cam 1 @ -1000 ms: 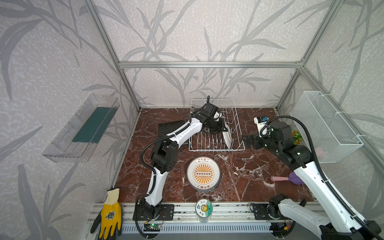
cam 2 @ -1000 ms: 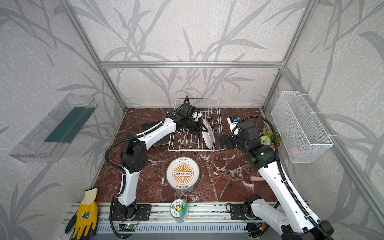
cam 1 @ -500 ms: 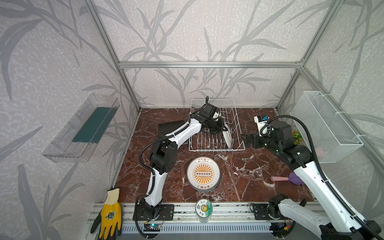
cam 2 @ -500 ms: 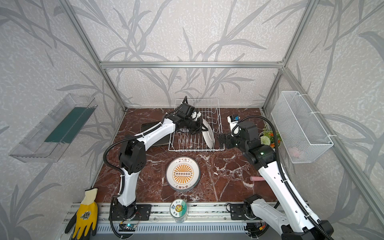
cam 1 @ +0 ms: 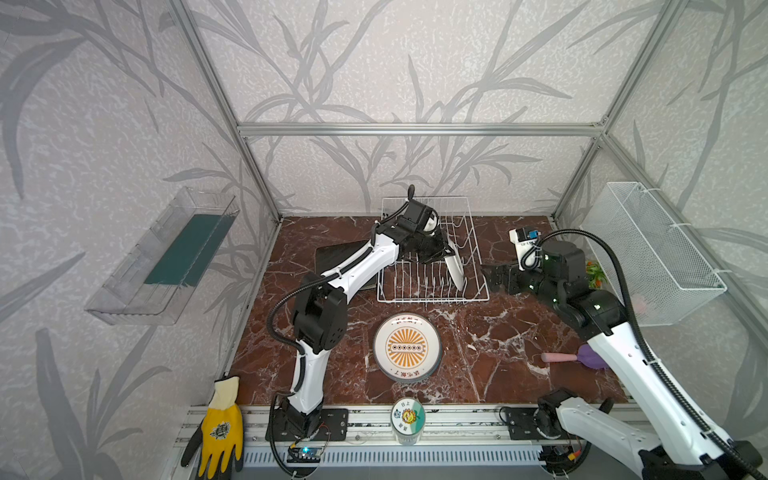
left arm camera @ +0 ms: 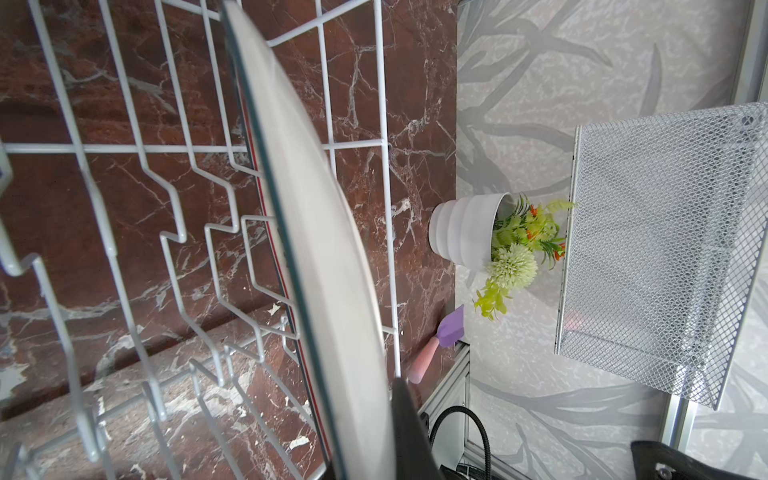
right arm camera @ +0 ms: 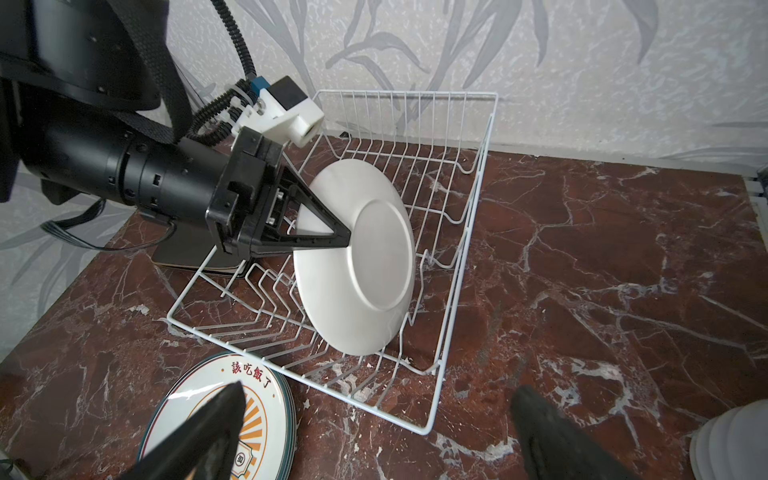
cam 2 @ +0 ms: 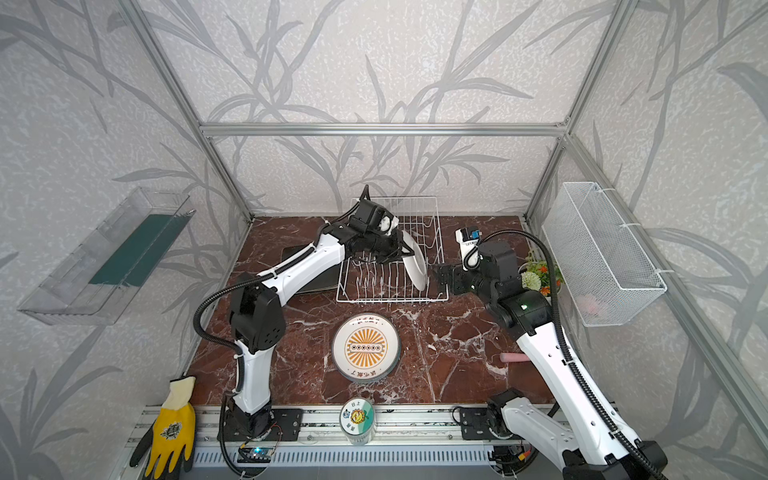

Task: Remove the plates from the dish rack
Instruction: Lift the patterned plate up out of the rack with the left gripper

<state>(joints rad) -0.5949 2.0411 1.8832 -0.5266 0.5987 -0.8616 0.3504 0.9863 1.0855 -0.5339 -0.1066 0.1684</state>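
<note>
Plate, round, white, dark-rimmed [right arm camera: 374,270]: leans in white wire dish rack [right arm camera: 440,199], not yet out. Left gripper [right arm camera: 348,243] has just clamped its rim and is already lifting it; right gripper [cam 1: 494,277] waits, jaws apart.

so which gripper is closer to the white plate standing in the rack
Left. The left gripper is shut on the upper rim of the white plate in the dish rack. The right gripper hangs open just outside the rack's right side, apart from the plate.
</note>
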